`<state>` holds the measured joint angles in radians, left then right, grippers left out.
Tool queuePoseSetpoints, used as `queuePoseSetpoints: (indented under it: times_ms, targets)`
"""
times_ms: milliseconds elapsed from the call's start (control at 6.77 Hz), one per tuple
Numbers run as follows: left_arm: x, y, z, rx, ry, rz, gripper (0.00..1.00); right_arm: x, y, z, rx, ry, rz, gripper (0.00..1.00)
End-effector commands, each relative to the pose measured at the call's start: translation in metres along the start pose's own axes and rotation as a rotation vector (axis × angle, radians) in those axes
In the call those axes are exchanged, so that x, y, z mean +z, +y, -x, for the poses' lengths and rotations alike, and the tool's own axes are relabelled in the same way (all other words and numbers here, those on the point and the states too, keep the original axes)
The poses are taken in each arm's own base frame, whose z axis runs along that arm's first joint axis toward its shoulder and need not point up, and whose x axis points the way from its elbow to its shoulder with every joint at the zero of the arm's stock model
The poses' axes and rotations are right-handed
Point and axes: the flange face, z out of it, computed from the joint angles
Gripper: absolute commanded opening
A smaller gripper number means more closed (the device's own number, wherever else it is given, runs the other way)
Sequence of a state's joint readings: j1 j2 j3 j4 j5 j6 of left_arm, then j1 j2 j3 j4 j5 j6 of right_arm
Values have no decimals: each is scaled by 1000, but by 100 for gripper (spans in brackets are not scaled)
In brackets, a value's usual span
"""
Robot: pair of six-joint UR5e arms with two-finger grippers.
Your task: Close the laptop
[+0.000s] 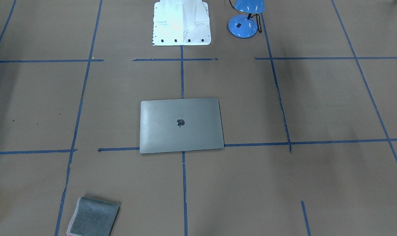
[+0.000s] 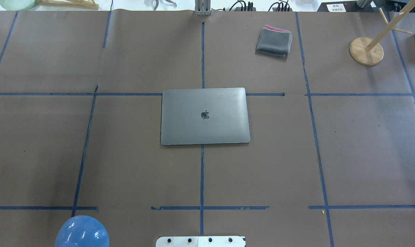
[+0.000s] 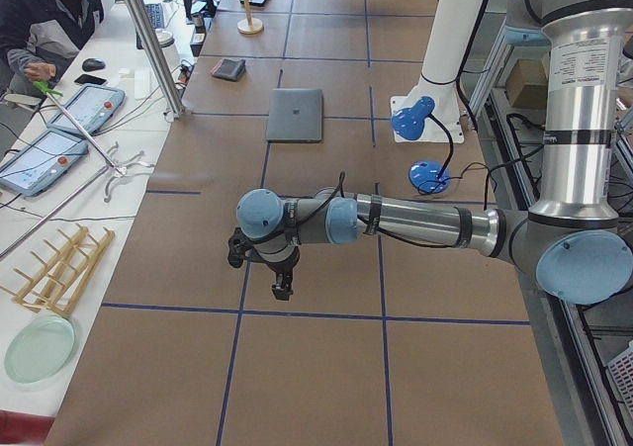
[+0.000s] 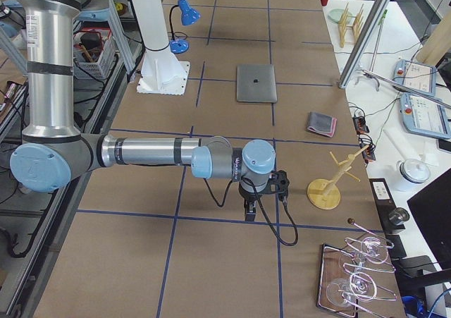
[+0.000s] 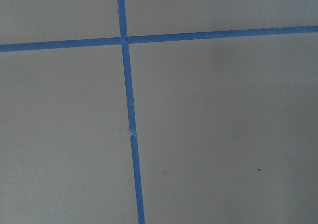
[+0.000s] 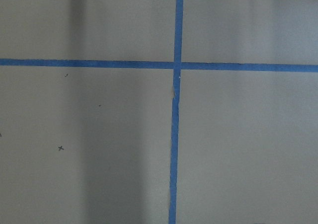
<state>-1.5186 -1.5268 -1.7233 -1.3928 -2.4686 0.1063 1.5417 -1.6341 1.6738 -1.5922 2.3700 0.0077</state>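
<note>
The laptop [image 1: 182, 125] lies flat on the brown table with its lid down, silver-grey with the dark apple logo up. It also shows in the overhead view [image 2: 204, 116] and in both side views [image 3: 296, 115] [image 4: 256, 83]. My left gripper [image 3: 282, 290] hangs over the table far from the laptop, near the table's left end. My right gripper [image 4: 249, 211] hangs over the table near the right end. Both show only in the side views, so I cannot tell whether they are open or shut. The wrist views show only brown paper and blue tape.
A folded grey cloth [image 2: 274, 41] lies at the far side. A blue desk lamp [image 1: 244, 19] stands beside the white robot base [image 1: 182, 23]. A wooden peg stand [image 2: 366, 50] is at the far right. An operator [image 3: 45, 21] sits beyond the table.
</note>
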Motion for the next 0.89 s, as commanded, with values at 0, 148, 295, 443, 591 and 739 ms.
queuePoseSetpoints:
  times_ms: [0,148,295,443,591,739]
  targets:
    - [0,1,0,-3,1,0,100,0,1,0,1,0,1,100]
    - [0,1,0,-3,0,1,100,0,0,0,0,-2,0,100]
    - [0,1,0,-4,1,1,100,0,0,0,-1,-2,-1,100]
    - [1,2,1,-5,1,2,100,-1,0,1,-4,-3,-2,100]
    - [1,2,1,-4,1,1,100,-1,0,1,-4,-3,-2,100]
    - [0,1,0,-4,1,1,100,-1,0,2,-10,-3,-6,100]
